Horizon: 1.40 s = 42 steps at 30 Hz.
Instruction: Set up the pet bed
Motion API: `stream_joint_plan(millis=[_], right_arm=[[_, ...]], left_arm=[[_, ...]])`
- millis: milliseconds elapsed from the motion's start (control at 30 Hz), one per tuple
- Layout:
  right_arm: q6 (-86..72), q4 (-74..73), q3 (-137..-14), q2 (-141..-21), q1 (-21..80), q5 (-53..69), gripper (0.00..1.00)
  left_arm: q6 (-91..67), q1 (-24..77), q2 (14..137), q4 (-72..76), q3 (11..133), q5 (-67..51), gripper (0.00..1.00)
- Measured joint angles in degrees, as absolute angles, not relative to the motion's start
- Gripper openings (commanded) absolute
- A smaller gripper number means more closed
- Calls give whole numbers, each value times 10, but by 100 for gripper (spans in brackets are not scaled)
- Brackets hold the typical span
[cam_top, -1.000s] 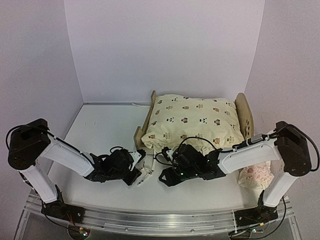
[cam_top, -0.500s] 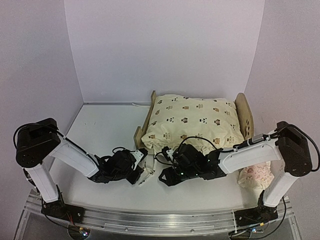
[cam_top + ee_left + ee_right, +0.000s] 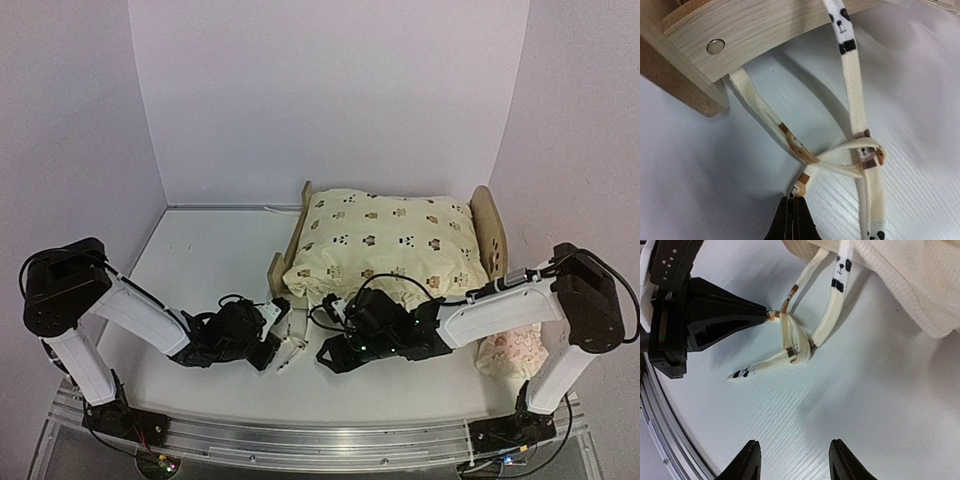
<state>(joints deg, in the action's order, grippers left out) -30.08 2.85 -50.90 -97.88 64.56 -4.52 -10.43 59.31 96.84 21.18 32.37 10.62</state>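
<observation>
The left fingers (image 3: 788, 222) are pressed together, pinching the end of a cream animal-print fabric tie (image 3: 860, 150) that is loosely knotted just ahead of them on the white tabletop (image 3: 700, 175). The small light-wood pet bed frame (image 3: 745, 30) stands just beyond that knot. The right fingers (image 3: 749, 463) are spread apart, with the knot ahead of them.

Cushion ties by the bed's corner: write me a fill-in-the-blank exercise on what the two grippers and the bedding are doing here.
1. The left gripper is ____ on the end of a tie.
2. The right gripper hovers over the table, ____ and holding nothing.
3. The printed cushion lies on the wooden ____.
4. The pink pillow lies beside the ____ arm.
Missing words: shut; open; bed; right.
</observation>
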Motion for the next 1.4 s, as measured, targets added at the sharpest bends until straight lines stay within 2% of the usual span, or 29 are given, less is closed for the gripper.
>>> stream_joint_plan(millis=[300, 567, 933, 1200, 1400], right_arm=[[-310, 19, -582, -1019, 699, -64, 57], [-360, 13, -650, -1096, 733, -113, 64], [-407, 14, -660, -1118, 737, -140, 65], [-428, 87, -650, -1118, 740, -123, 70], [-465, 141, -600, -1116, 741, -137, 69]], left_arm=[[-145, 593, 857, 176, 295, 72, 0], [-166, 593, 831, 164, 282, 59, 0], [-170, 593, 818, 161, 276, 43, 0], [-174, 593, 818, 161, 276, 35, 0], [-179, 593, 818, 162, 276, 30, 0]])
